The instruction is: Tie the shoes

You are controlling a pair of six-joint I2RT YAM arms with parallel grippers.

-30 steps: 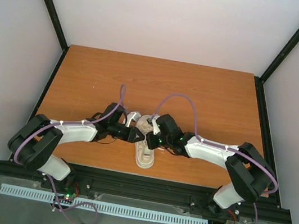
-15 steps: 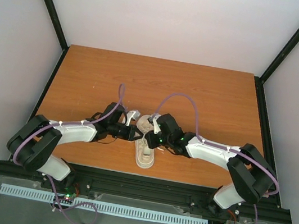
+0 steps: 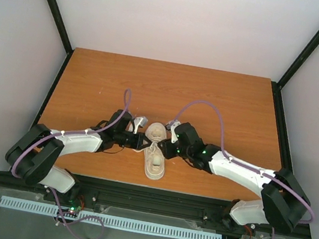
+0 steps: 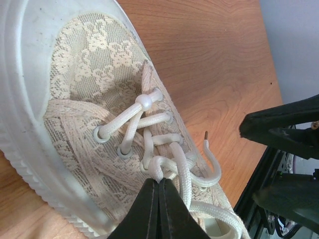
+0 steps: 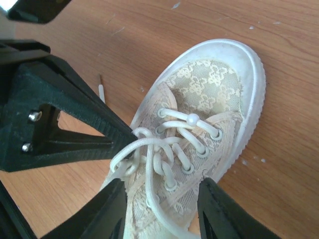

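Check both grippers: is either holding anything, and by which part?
The left gripper pinches the lace by a loop over the tongue of the shoe. The right gripper is open and holds nothing.

1 sneaker [image 3: 156,149] lies on 1 table [image 3: 93,79], by the middle of its near edge. 2 arms reach in from that edge, the left arm [image 3: 77,140] and the right arm [image 3: 242,169], with 2 grippers, the left gripper [image 4: 159,181] and the right gripper [image 5: 160,183]. 2 purple cables [image 3: 127,99], 1 per arm, arch above them. The laces [image 4: 149,144] carry 1 white bead [image 4: 144,102], and 2 lace tips show beside the sneaker.
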